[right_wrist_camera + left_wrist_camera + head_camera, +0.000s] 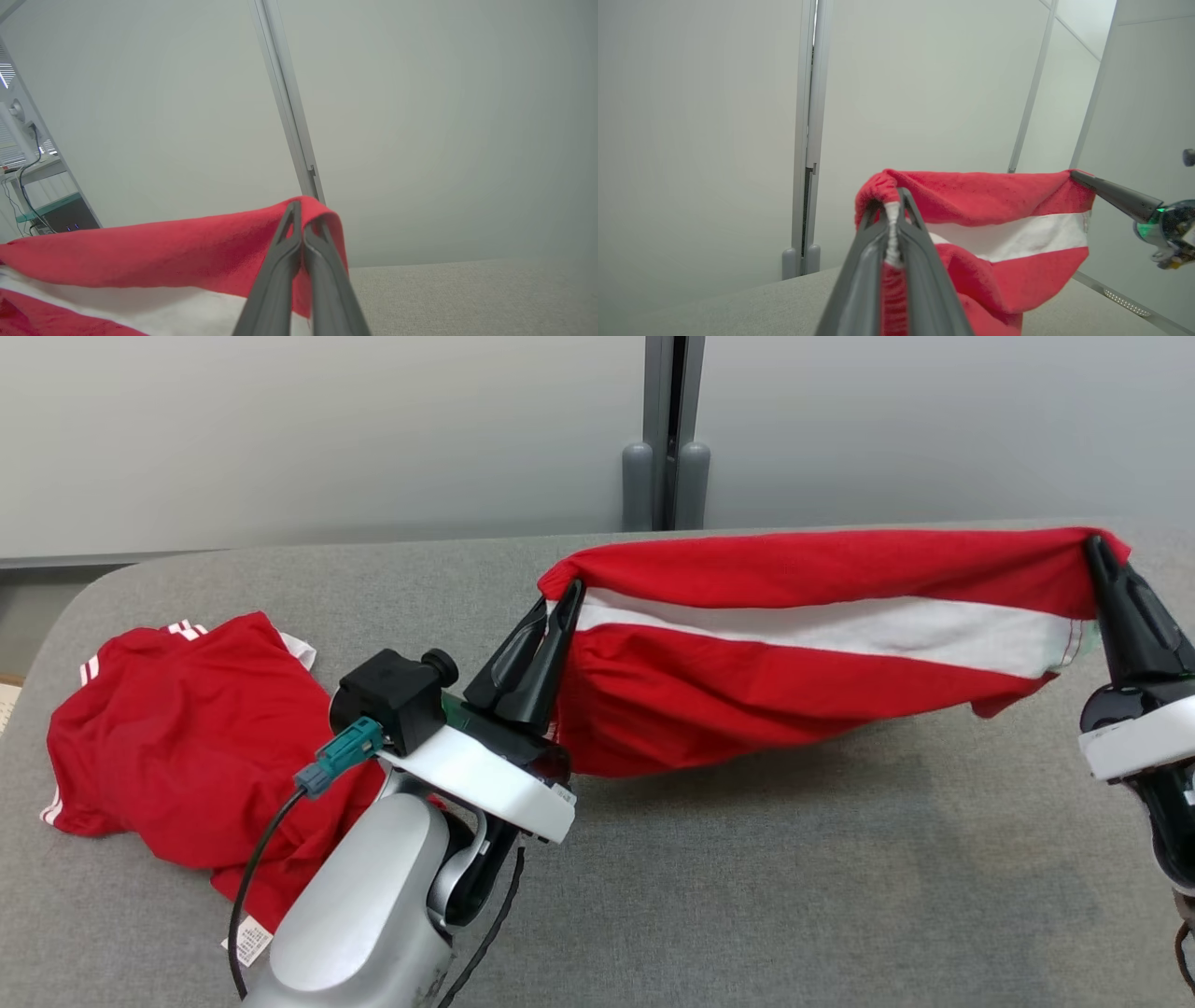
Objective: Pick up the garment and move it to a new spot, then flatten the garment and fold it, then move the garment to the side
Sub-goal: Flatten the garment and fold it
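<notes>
A red garment [803, 616] with a broad white band hangs stretched above the grey table [747, 877], held at both ends. My left gripper [571, 590] is shut on its left end, and the left wrist view shows the cloth [994, 219] bunched between those closed fingers [920, 261]. My right gripper [1094, 549] is shut on the right end; in the right wrist view the red fabric [163, 252] drapes over the closed fingers [280, 270]. The lower folds sag toward the table between the two grippers.
A second red garment [187, 737] with white stripes lies crumpled on the table's left part, partly under my left forearm [373, 896]. A pale wall with a grey post [666, 429] stands behind the table. Open table surface lies at the front right.
</notes>
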Available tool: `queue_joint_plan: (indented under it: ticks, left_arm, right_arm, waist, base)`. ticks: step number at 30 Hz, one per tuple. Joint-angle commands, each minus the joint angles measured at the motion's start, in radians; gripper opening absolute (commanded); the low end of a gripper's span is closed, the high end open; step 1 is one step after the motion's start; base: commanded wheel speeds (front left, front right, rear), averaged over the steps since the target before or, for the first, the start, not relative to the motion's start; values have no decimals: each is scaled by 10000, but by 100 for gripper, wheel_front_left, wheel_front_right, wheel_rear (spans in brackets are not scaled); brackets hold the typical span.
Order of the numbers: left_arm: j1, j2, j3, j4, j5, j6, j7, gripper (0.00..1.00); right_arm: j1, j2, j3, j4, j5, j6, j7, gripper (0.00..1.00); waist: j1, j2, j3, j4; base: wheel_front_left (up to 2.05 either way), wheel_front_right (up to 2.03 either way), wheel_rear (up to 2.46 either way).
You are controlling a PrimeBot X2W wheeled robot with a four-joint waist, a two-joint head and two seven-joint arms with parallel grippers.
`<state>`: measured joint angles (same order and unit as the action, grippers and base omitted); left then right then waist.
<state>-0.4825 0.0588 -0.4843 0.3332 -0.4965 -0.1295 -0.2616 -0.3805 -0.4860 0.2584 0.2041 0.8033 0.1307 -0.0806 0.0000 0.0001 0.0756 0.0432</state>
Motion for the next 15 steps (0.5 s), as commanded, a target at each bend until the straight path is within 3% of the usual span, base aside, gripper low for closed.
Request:
queue_joint_plan:
  ticks: [1, 7, 15]
  left_arm:
    - [-192, 105, -26, -349, -226, -14, 15, 0]
    - [23, 247, 185, -1611, -999, 15, 660, 0]
    - [425, 527, 712, -3518, -1930, 503, 1743, 3]
  right_arm:
    - [-149, -23, -223, -212, -56, 2, 100, 0]
    - [-74, 179, -1040, -1103, -25, 2, 781, 0]
    - [173, 537, -2363, -2700, -141, 2, 2605, 0]
  waist:
    - [0, -1, -288, 93]
    - [0, -1, -925, 70]
    - [0, -1, -1166, -125]
  base:
    - [0, 0, 0]
    - [0, 0, 0]
    - [0, 0, 0]
